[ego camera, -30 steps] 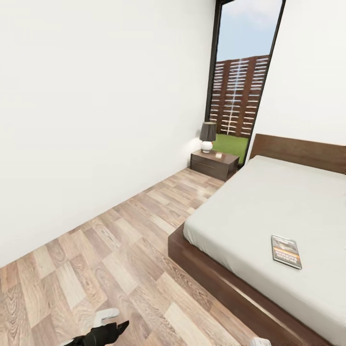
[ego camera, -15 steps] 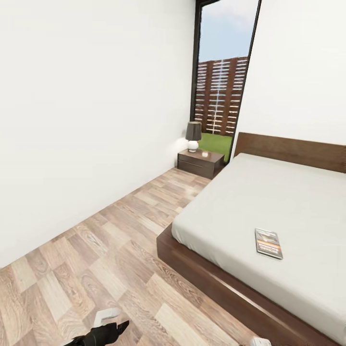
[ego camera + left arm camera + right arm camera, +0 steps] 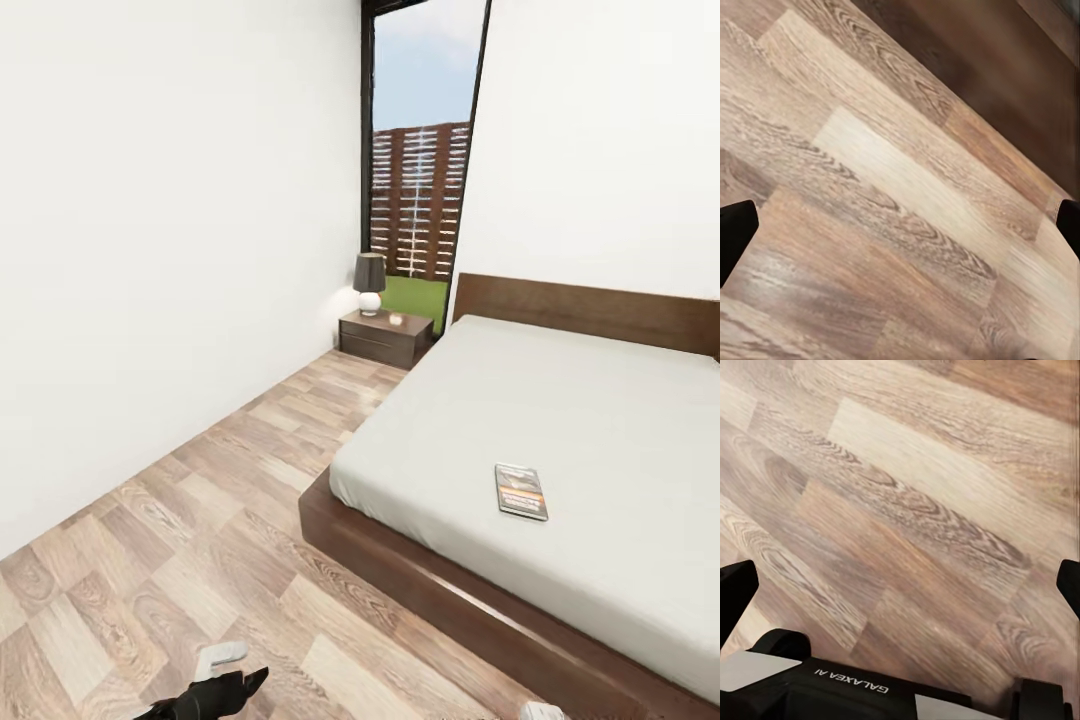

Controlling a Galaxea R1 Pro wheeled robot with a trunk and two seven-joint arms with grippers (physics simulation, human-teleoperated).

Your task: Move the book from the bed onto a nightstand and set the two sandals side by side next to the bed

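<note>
Book (image 3: 521,491) on bed (image 3: 600,420), well beyond left gripper (image 3: 900,232); both grippers' fingers apart

Head high; wrists well above floor (image 3: 900,187)

The left gripper (image 3: 240,685) is glossy black with tapered fingers, mounted behind a white link at the head view's lower left. Right wrist view: black housing with white panels, lettered "GALAXEA AI"; black fingertips (image 3: 735,589).
</note>
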